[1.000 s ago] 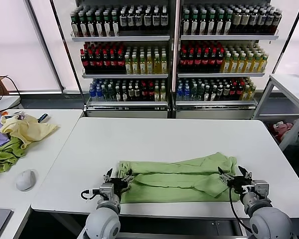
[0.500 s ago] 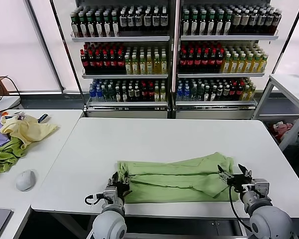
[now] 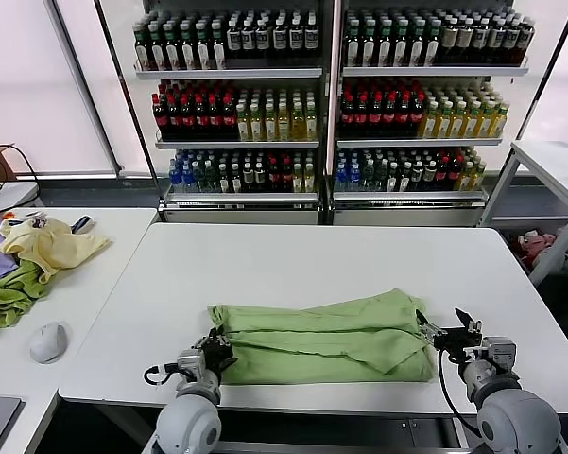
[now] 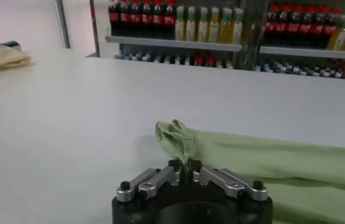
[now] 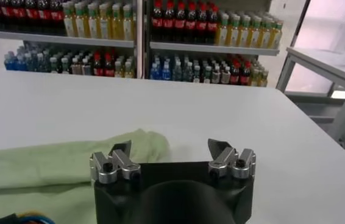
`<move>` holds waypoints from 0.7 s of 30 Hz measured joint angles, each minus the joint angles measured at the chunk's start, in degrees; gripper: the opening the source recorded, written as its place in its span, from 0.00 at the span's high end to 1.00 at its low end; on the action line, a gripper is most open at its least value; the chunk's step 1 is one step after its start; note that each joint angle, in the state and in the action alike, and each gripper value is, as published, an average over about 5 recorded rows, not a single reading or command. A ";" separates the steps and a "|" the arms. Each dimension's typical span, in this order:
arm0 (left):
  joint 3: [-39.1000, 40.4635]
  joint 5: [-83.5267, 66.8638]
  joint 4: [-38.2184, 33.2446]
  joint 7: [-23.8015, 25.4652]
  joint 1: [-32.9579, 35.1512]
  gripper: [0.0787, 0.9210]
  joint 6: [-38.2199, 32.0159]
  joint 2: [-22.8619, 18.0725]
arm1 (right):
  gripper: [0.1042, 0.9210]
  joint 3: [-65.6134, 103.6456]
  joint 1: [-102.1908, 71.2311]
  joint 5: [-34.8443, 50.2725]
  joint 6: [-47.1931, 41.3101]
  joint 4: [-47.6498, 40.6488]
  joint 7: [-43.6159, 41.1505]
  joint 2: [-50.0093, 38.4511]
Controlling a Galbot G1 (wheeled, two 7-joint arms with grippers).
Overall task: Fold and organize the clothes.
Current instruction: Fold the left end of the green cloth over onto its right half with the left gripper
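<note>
Since the earlier frames the left tool (image 3: 214,346) has closed from spread to clenched and now pinches the left edge of the polo shirt (image 3: 326,331). The shirt's left edge has shifted and bunched, and its right end has drawn in from the right tool (image 3: 447,333). The shirt lies as a long folded band on the white surface (image 3: 312,260), toward its front edge, between the two tools. In the left wrist view the left tool's tips meet on a gathered tuft of green cloth (image 4: 181,143). The right tool stands spread wide just beside the shirt's right end, grasping nothing.

To do this step well, the left tool alone likely needs to drag the shirt leftward along the surface, while the right tool stays open. The left pinch looks shallow, so a slow, level pull would lessen the chance of slipping.
</note>
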 measured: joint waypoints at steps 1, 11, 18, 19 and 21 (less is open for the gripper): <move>-0.72 -0.53 -0.17 0.27 0.05 0.93 -0.10 0.74 | 0.12 -0.07 0.12 0.03 0.02 0.00 0.03 0.01; -10.69 -5.83 -1.86 3.49 0.65 0.93 -0.89 10.11 | 0.12 -0.21 0.85 0.36 0.40 0.25 0.15 -0.25; -17.77 -9.59 -3.62 5.35 0.67 0.93 -0.22 15.70 | 0.12 -0.11 0.50 0.41 0.65 0.65 0.17 -0.35; -18.50 -10.42 -4.12 5.44 0.77 0.93 0.03 16.13 | 0.12 -0.11 0.42 0.39 0.67 0.72 0.18 -0.34; -19.58 -12.42 -5.52 5.58 0.94 0.93 0.63 16.70 | 0.12 -0.11 0.27 0.32 0.70 0.86 0.20 -0.32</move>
